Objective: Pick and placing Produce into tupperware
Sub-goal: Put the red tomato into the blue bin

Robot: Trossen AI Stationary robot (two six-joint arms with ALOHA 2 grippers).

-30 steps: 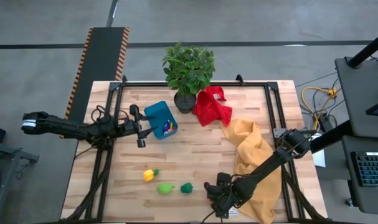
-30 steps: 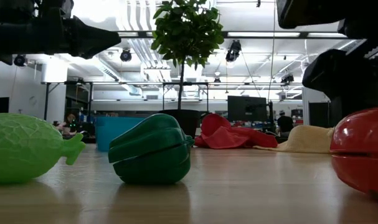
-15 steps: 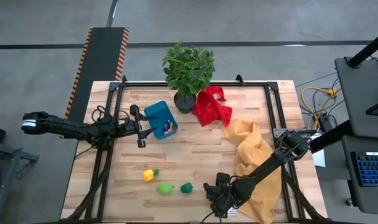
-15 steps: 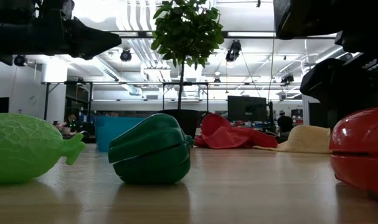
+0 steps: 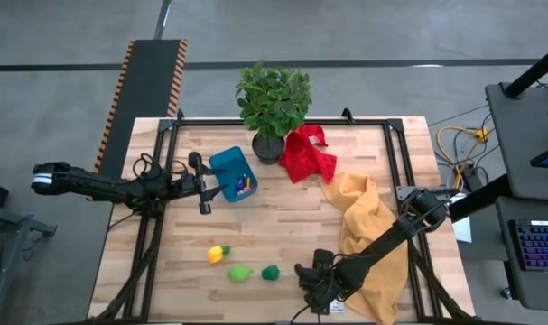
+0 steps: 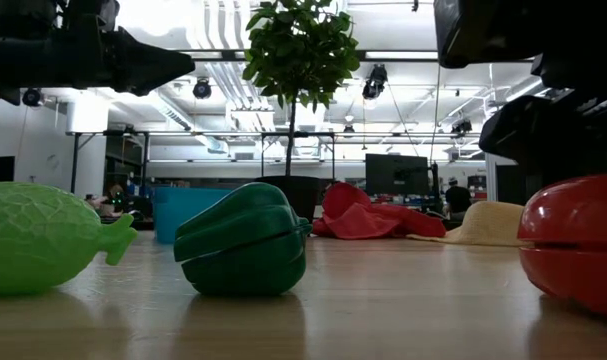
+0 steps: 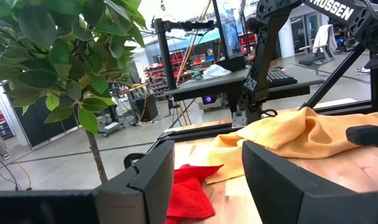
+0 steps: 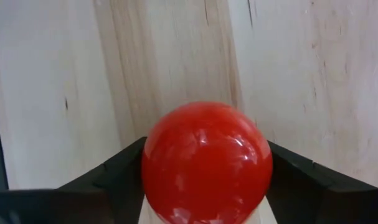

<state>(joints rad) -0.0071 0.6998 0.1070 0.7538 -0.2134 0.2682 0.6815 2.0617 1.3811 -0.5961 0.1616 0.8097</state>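
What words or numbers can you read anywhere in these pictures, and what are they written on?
"TROSSEN", in white letters on the dark robot arm in the left wrist view.
Keyboard beside the table: its key markings are too small to read.
Nothing readable on the blue tub, the toy fruits or the cloths.

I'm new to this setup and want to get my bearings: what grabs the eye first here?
The red toy fruit between the right pincer's fingers at the table's near edge stands out most. Next comes the leafy potted plant at the far edge, beside a blue tub with the left pincer alongside it. A yellow cloth sprawls across the right side.
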